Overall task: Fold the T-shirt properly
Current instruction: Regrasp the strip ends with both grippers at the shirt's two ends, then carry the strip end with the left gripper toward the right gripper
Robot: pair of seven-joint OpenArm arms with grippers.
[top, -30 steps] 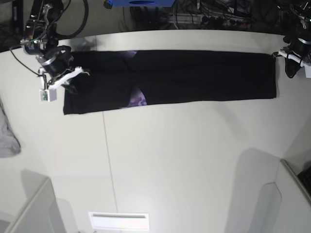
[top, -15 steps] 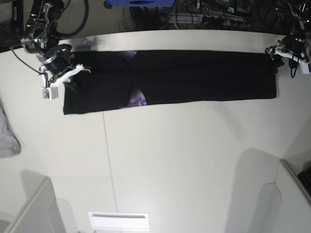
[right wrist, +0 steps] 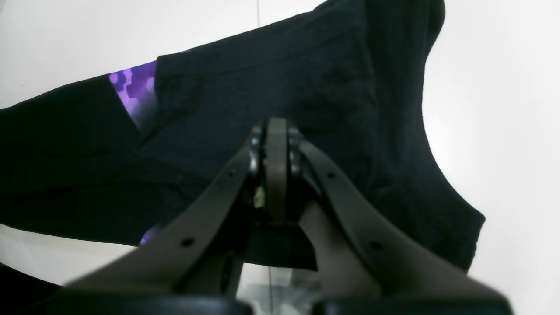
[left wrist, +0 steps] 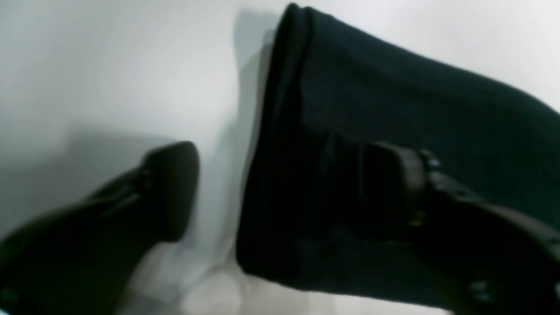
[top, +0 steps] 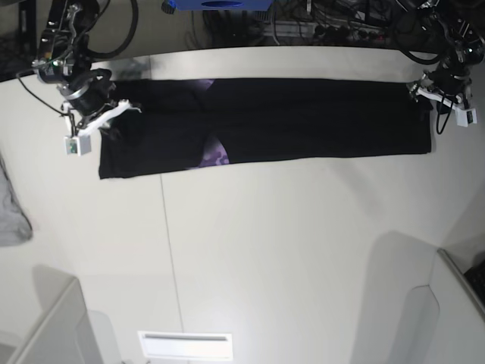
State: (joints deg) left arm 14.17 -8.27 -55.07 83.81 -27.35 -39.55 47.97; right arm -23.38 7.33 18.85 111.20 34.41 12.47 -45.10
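The black T-shirt (top: 303,117) lies folded into a long strip across the far side of the table, with purple print (top: 216,155) showing near its middle-left. My right gripper (top: 121,108) is at the strip's left end. In the right wrist view it (right wrist: 276,124) is shut, its tips above the black cloth (right wrist: 332,87). My left gripper (top: 422,95) is at the strip's right end. In the left wrist view it (left wrist: 284,183) is open, with one finger (left wrist: 170,188) over the bare table and the other (left wrist: 393,175) over the shirt (left wrist: 437,113).
A light grey cloth (top: 11,212) lies at the table's left edge. White box-like shapes stand at the near left (top: 53,326) and near right (top: 455,303). Cables and gear crowd the area behind the table (top: 318,23).
My left arm has come in from the right edge onto the shirt's right end. My right gripper has barely moved and stays at the left end.
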